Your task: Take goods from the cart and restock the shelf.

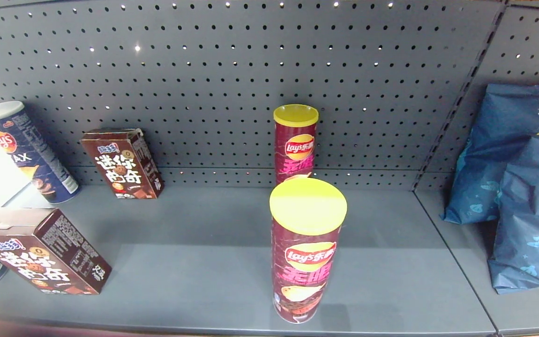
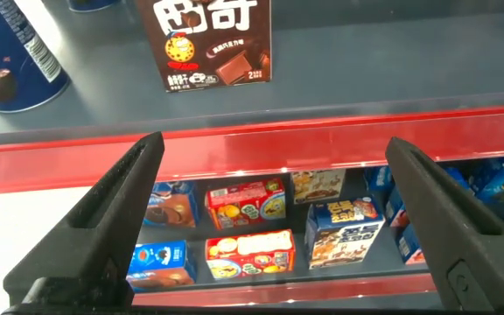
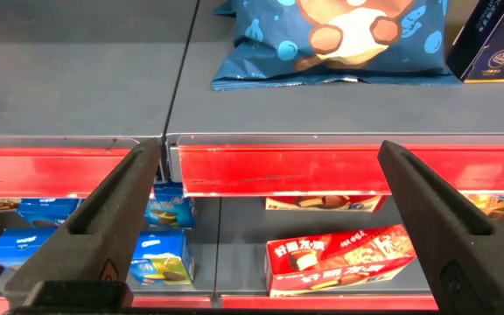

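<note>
Two maroon chip cans with yellow lids stand upright on the grey shelf: one near the front, one behind it by the pegboard. Brown cookie boxes stand at the left, one in front and one at the back; the front box also shows in the left wrist view. My left gripper hangs open with nothing in it, just outside the shelf's red front edge. My right gripper is open too, holding nothing, before the red edge below a blue snack bag.
Blue chip cans stand at the far left. Blue snack bags fill the bay to the right of a shelf divider. Lower shelves hold several small boxes. Bare shelf floor lies between the cookie boxes and the chip cans.
</note>
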{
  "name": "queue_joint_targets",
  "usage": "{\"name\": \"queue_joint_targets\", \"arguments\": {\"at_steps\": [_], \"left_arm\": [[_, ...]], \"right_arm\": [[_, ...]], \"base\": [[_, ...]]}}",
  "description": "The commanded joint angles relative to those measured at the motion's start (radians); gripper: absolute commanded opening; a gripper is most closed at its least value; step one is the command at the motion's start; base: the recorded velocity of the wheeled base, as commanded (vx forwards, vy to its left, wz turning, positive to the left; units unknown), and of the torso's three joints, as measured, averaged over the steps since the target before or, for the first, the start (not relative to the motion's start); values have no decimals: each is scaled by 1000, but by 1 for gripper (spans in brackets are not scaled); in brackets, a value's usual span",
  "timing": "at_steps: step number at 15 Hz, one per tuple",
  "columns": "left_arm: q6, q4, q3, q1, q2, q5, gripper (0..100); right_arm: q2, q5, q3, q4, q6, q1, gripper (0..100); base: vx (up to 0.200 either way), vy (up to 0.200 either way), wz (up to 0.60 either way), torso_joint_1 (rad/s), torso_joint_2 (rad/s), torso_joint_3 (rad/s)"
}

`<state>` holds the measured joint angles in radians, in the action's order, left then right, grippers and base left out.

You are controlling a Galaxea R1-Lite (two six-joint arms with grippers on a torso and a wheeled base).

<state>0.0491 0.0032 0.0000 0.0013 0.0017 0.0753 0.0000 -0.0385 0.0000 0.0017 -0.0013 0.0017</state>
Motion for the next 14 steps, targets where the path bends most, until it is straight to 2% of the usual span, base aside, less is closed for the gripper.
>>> {"name": "queue_joint_targets", "arguments": {"at_steps": [1, 14], "left_arm": [[0, 0, 0, 0, 0, 0, 100], [0, 0, 0, 0, 0, 0, 100]], "right_arm": [[2, 0, 0, 0, 0, 0, 100], [2, 0, 0, 0, 0, 0, 100]], "base": [[0, 0, 0, 0, 0, 0], [0, 0, 0, 0, 0, 0]]}}
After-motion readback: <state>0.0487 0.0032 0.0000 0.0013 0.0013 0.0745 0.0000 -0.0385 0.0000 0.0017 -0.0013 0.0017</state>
